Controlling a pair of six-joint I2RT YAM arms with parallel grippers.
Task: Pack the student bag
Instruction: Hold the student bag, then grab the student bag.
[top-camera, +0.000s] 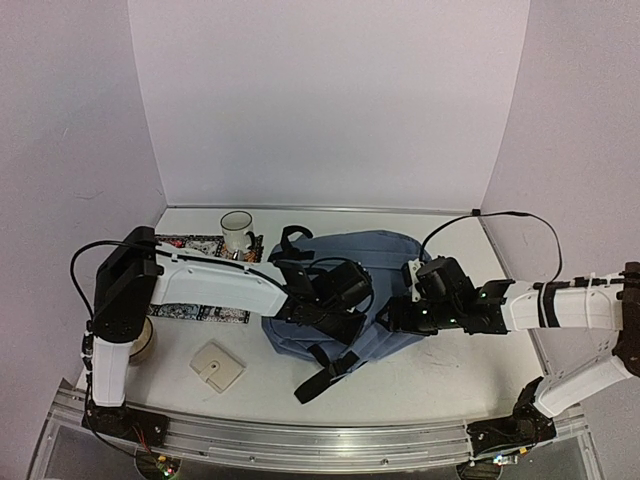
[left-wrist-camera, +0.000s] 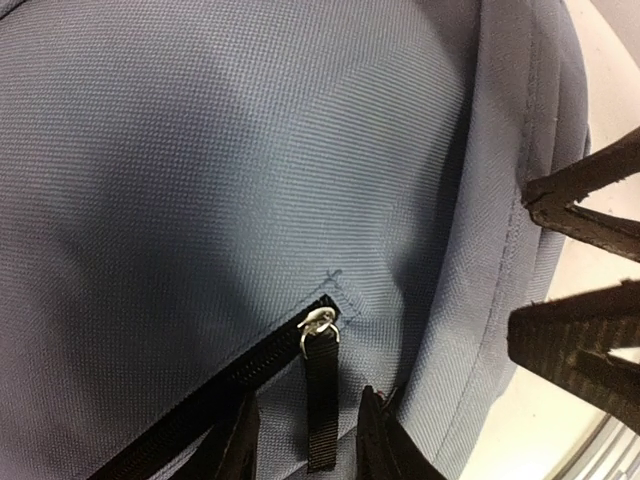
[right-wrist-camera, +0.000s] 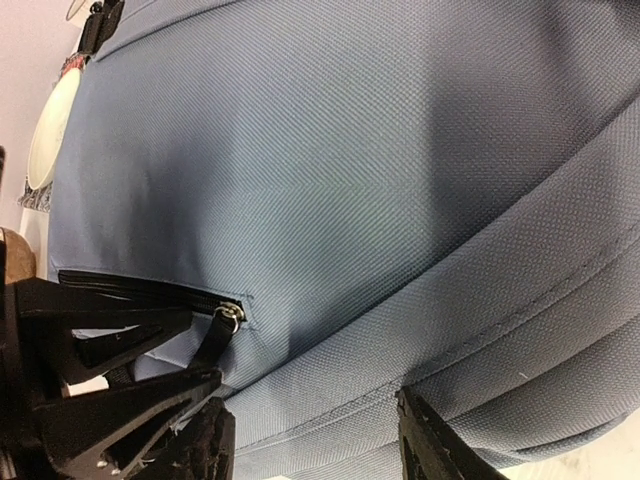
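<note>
The student bag (top-camera: 385, 270), blue-grey with black straps, lies flat in the middle of the table. My left gripper (top-camera: 340, 312) is over its front pocket. In the left wrist view the jaws (left-wrist-camera: 310, 445) stand partly open on either side of the black zipper pull strap (left-wrist-camera: 321, 405), with a gap on both sides. The silver slider (left-wrist-camera: 320, 322) sits at the end of the black zipper (left-wrist-camera: 200, 400). My right gripper (top-camera: 402, 312) is at the bag's right side. It is open (right-wrist-camera: 315, 445), its fingers (right-wrist-camera: 430, 440) straddling the bag's side band (right-wrist-camera: 450, 300) without pinching it.
A white mug (top-camera: 237, 232) stands on a patterned mat (top-camera: 200, 312) at the back left. A white square object (top-camera: 217, 366) lies near the front left, and a round tan thing (top-camera: 143, 340) sits by the left arm's base. The bag's black strap (top-camera: 325, 375) trails toward the front.
</note>
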